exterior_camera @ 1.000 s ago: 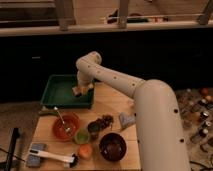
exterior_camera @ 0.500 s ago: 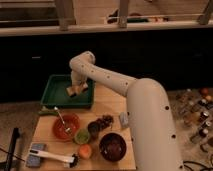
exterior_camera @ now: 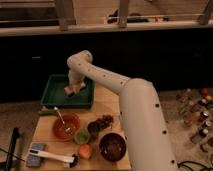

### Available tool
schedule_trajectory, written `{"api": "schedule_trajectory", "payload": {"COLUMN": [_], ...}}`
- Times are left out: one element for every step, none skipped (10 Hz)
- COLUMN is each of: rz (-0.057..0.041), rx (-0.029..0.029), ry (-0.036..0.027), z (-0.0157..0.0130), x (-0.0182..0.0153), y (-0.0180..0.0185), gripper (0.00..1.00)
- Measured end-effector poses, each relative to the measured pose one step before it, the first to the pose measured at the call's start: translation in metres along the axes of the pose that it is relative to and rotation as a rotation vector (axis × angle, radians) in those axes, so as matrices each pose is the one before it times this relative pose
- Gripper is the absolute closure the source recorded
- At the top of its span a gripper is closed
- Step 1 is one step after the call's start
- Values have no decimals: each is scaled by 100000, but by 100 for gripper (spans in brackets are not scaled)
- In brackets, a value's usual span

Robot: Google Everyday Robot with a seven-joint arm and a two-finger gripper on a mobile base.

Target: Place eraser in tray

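The dark green tray (exterior_camera: 57, 98) sits at the back left of the wooden table. My gripper (exterior_camera: 73, 90) hangs at the end of the white arm, over the tray's middle right part. A small tan-brown eraser (exterior_camera: 68, 91) sits at the gripper's tip, and the gripper is shut on it over the tray floor. I cannot tell whether the eraser touches the floor.
An orange bowl (exterior_camera: 66, 127) with a spoon stands in front of the tray. Near it are a green cup (exterior_camera: 82, 136), dark grapes (exterior_camera: 103, 121), a dark bowl (exterior_camera: 113, 147), an orange fruit (exterior_camera: 85, 151), a grey-blue block (exterior_camera: 35, 155) and a white-handled tool (exterior_camera: 52, 156). Bottles (exterior_camera: 196, 114) stand at the right.
My arm has swung left, carrying the eraser from over the tray's right part to nearer its middle.
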Motion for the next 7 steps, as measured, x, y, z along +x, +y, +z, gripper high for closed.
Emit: {"api": "schedule_trajectory", "payload": {"rz": [-407, -389, -494, -469, -311, -182, -255], "rx": [-437, -107, -387, -184, -242, -205, -267], "ry": [-623, -526, -464, -590, -321, -257, -490], "z": [372, 194, 360, 305, 217, 171, 207], "x": [-68, -202, -191, -215, -121, -48, -95], "y": [-160, -194, -138, -228, -84, -72, -79], "gripper": [100, 100, 100, 100, 100, 100, 100]}}
